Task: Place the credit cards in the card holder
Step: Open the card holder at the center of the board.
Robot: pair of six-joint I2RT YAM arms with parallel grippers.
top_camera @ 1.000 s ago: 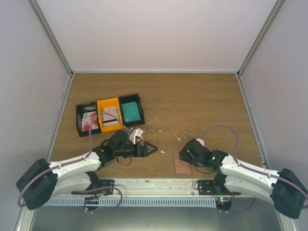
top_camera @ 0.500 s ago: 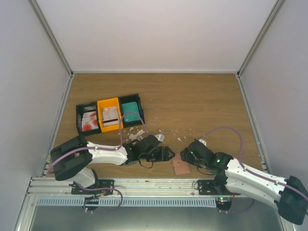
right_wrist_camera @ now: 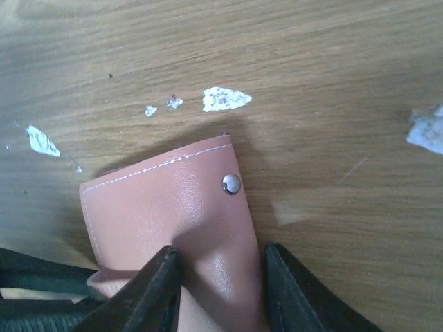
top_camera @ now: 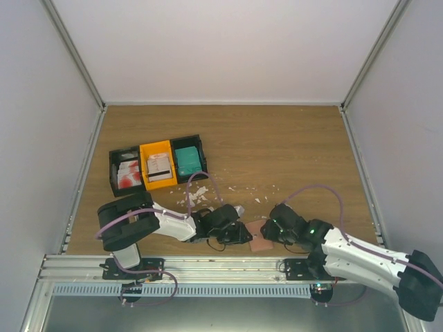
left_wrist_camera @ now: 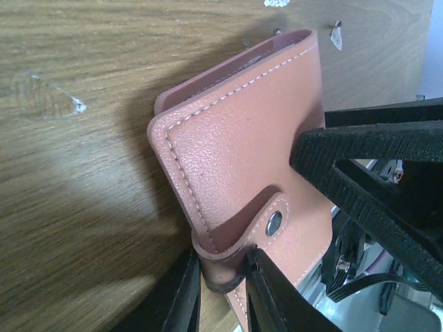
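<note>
Sitting pinched in left end effector (left_wrist_camera: 223, 266): card holder (left_wrist_camera: 235, 152).

Overhead looks down — wrist views, close, share the card holder (left_wrist_camera: 235, 159).

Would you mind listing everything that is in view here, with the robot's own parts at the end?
table: one, brown wood, under everything.
tray: one, black with an orange middle compartment, on the table's left side.
cards: several, exact count unclear; white with red, white with a dark band, and teal; in the tray's three compartments.
paper scraps: many, white, scattered across the table's middle.
card holder: one, salmon-pink with a metal snap, folded shut, near the front edge between the two grippers.
left gripper: one, black, closed on the card holder's snap strap.
right gripper: one, black, fingers set on the card holder's other end.
</note>
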